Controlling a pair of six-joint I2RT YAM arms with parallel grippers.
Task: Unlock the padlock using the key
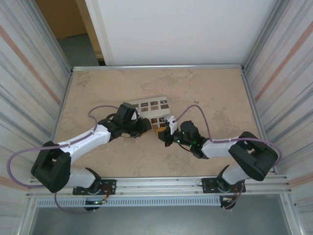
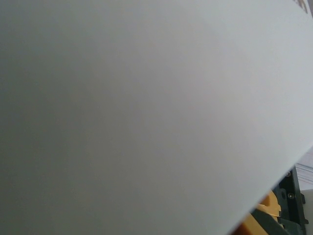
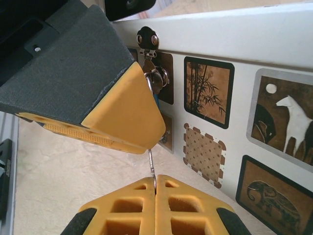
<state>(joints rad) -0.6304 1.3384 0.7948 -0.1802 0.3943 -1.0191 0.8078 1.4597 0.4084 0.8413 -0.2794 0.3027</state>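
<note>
- Right end effector (image 3: 155,185) is pinched shut on the key (image 3: 152,164), which points up at the padlock (image 3: 157,100), lined up for the keyhole I guess.
- The padlock sits at the white box (image 3: 254,34) clasp, mostly hidden by the left end effector (image 1: 146,126), which is probably steadying it. Can't tell its grip.

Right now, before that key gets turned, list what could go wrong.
1. The right gripper pinches only the end of the thin key; twisting could slip or bend it.
2. The padlock sits mostly hidden behind a finger of the left gripper, so alignment can't be checked.
</note>
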